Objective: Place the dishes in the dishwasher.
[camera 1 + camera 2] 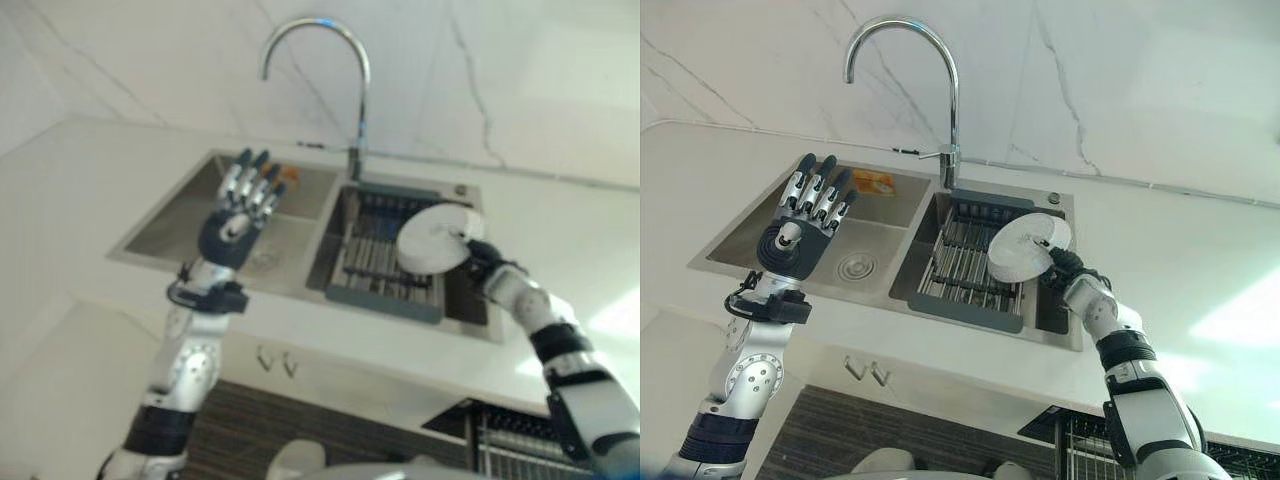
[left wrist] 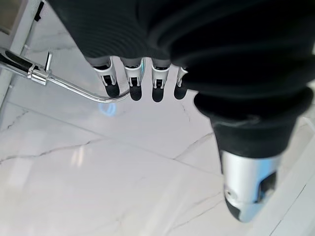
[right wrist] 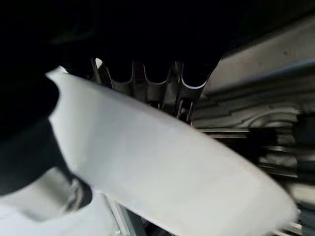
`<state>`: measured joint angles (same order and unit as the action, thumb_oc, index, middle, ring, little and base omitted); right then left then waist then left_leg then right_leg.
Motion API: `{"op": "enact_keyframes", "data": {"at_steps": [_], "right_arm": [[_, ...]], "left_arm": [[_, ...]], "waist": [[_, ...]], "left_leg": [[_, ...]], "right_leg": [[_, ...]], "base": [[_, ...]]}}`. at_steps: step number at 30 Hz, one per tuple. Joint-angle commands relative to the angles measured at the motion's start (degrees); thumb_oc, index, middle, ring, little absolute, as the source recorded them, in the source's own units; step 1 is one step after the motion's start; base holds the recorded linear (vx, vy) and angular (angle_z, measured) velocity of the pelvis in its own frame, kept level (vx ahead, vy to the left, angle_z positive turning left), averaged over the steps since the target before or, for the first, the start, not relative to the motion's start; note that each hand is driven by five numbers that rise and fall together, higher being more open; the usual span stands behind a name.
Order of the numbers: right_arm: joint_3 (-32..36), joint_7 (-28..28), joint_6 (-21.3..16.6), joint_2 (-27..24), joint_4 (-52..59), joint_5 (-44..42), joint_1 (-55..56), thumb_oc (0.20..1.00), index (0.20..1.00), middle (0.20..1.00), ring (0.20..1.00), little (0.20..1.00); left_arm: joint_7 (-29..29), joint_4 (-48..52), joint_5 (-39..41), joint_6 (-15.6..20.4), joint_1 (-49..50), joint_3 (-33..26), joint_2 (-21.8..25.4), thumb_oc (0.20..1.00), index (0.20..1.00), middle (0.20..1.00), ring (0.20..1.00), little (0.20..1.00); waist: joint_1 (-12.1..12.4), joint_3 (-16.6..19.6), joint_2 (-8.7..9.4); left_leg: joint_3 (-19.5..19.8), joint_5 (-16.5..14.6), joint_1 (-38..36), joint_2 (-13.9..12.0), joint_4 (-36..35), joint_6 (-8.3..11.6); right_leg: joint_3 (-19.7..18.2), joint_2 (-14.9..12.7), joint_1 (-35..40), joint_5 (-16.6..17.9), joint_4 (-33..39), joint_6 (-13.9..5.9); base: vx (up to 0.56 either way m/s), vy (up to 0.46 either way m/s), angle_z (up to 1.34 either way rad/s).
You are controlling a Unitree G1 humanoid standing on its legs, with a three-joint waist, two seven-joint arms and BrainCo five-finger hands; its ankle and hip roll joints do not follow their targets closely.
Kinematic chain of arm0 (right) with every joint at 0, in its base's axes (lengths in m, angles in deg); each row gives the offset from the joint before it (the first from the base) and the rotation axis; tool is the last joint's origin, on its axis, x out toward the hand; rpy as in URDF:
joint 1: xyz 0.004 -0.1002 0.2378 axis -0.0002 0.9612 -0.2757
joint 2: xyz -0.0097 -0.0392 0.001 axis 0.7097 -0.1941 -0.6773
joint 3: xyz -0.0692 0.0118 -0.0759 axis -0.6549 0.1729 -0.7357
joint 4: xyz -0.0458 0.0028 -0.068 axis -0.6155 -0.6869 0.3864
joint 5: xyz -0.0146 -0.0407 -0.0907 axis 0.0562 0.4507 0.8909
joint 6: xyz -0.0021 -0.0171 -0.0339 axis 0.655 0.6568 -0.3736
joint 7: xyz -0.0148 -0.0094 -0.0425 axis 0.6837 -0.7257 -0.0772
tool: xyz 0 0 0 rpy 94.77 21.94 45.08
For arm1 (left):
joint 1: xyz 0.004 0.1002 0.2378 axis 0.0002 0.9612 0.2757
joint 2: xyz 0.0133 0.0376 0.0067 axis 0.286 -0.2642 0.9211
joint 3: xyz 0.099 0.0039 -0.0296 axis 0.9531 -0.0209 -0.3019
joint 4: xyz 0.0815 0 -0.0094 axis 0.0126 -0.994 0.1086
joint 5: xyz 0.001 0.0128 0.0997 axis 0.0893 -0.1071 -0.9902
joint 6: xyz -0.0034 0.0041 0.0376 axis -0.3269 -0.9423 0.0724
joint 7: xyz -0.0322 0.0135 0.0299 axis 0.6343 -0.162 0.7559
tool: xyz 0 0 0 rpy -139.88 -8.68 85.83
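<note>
Plate (image 1: 1028,248) sits pinched at its edge in our right robot hand (image 1: 1065,264), above the sink rack (image 1: 965,268). It looks hard, smooth, breakable. Our left robot hand (image 1: 805,222) is spread.

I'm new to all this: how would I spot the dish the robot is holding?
Find the steel sink under the curved tap. Over its right basin, above the dark rack, the right hand grips a plate. It is the only round white thing there.
</note>
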<state>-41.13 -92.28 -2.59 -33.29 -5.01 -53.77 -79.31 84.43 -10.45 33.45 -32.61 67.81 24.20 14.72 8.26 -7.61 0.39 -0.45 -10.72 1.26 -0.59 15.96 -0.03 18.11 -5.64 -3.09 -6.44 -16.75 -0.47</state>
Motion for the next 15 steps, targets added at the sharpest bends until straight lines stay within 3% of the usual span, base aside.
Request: {"op": "enact_keyframes", "data": {"at_steps": [1, 9, 15], "right_arm": [[-1.5, -0.4, -2.2, -0.5, -0.5, 1.5, -5.3, 0.200, 0.200, 0.200, 0.200, 0.200], [-2.8, -1.6, -3.0, -0.1, -0.7, 7.8, -4.9, 0.200, 0.200, 0.200, 0.200, 0.200], [-2.0, -1.0, -5.0, 0.3, 2.6, 4.5, -3.2, 0.200, 0.200, 0.200, 0.200, 0.200]], "left_arm": [[-0.3, 2.1, 1.0, 2.2, -1.8, 1.7, 2.9, 1.000, 1.000, 1.000, 1.000, 1.000], [-0.9, 1.7, 0.9, 2.1, -1.9, 2.7, 2.4, 1.000, 1.000, 1.000, 1.000, 1.000], [0.0, 1.6, 1.2, 1.9, -1.3, 2.5, 2.3, 1.000, 1.000, 1.000, 1.000, 1.000]], "waist": [[1.5, 1.7, 1.19], [1.4, 1.5, 1.05], [0.9, 1.4, 1.02]], "left_leg": [[-4.7, -2.8, -0.3, -2.0, 1.2, 1.85], [-4.7, -2.8, -0.3, -2.0, 1.2, 1.80], [-5.0, -2.8, -0.4, -2.3, 1.2, 1.85]], "right_leg": [[-1.6, -3.3, 3.8, -4.5, -0.4, -5.53], [-1.8, -3.3, 3.8, -4.4, -0.4, -5.51], [-1.9, -3.1, 3.6, -4.4, -0.4, -5.45]], "base": [[0.00, 0.000, 0.00], [0.00, 0.000, 0.00], [0.00, 0.000, 0.00]]}}
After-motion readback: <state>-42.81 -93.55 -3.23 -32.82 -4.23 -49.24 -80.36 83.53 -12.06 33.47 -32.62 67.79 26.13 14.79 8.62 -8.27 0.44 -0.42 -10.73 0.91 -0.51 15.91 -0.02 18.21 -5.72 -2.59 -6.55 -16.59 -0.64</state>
